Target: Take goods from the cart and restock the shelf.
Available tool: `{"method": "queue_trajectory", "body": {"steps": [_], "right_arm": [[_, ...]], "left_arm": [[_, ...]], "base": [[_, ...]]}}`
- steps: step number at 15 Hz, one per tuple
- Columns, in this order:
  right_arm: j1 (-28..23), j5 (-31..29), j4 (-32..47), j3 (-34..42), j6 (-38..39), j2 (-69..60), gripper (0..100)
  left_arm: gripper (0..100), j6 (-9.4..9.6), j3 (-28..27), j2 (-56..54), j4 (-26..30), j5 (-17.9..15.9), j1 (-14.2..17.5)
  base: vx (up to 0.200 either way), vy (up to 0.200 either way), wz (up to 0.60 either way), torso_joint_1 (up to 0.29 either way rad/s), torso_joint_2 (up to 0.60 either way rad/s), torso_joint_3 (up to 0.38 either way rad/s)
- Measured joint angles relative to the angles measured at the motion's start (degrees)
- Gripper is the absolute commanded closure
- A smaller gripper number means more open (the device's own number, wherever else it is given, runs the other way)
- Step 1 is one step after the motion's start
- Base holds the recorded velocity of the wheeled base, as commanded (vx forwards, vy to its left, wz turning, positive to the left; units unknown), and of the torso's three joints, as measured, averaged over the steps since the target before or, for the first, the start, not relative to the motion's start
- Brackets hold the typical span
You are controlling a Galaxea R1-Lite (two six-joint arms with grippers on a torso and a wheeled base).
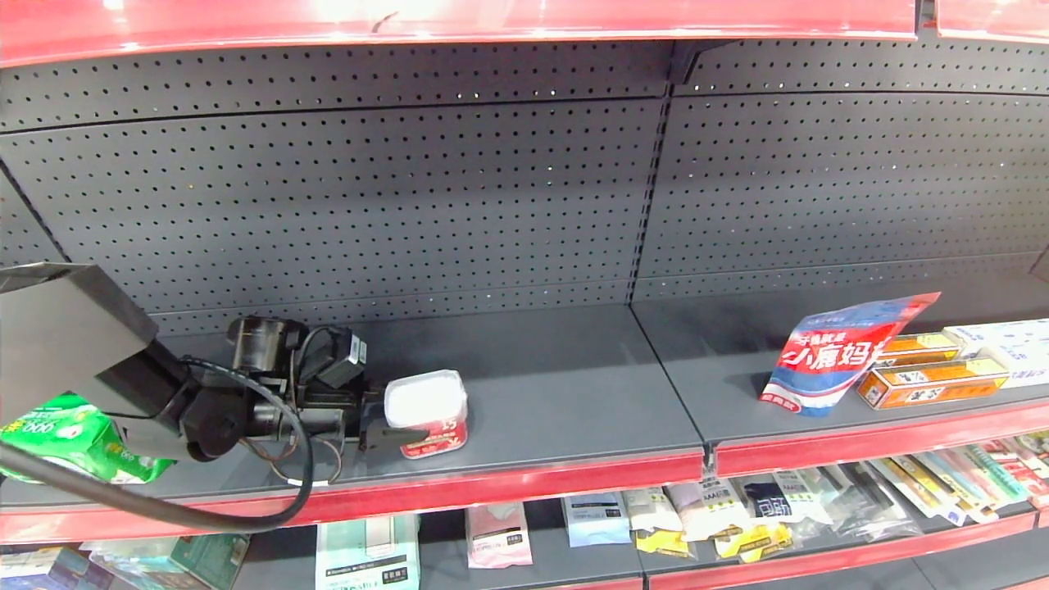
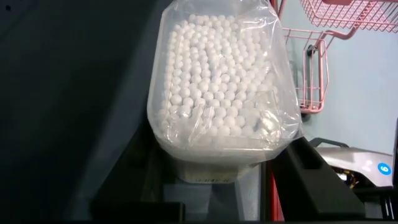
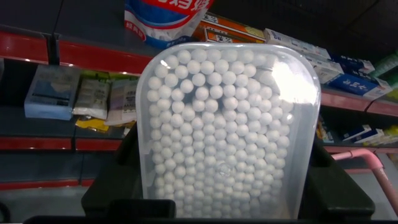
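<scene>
A clear tub of white beads with a red label point(image 1: 428, 411) stands on the grey shelf board point(image 1: 574, 393), near its front edge at the left. My left gripper point(image 1: 385, 422) reaches in from the left and is shut on that tub. In the left wrist view the bead tub point(image 2: 217, 81) sits between the two dark fingers point(image 2: 311, 177). A second bead tub point(image 3: 227, 137) is held in my right gripper point(image 3: 227, 208), which is shut on it in front of the shelves.
A blue and red pouch point(image 1: 836, 352) and orange boxes point(image 1: 930, 377) lie on the same shelf at the right. A green pack point(image 1: 74, 438) sits at the far left. Packets crowd the shelf below point(image 1: 737, 508). A pink cart point(image 2: 317, 68) stands in front of the shelves.
</scene>
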Motion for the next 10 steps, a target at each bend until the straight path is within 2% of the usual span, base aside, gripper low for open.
{"method": "queue_trajectory", "body": {"steps": [4, 6, 10], "right_arm": [[0.0, 0.0, 0.0, -0.2, 0.0, 0.0, 100], [0.0, -0.1, 0.0, -0.2, 0.0, 0.0, 100], [-0.1, -0.1, 0.0, -0.2, 0.0, 0.0, 100]], "left_arm": [[100, 0.11, 0.0, 0.5, 0.1, -0.5, -0.2], [100, 1.28, 0.0, 0.9, 0.1, -1.2, -0.3], [100, 1.72, 0.4, 1.1, 0.1, -1.3, -0.3]], "base": [[0.000, 0.000, 0.00, 0.000, 0.00, 0.000], [0.000, 0.000, 0.00, 0.000, 0.00, 0.000], [0.000, 0.000, 0.00, 0.000, 0.00, 0.000]]}}
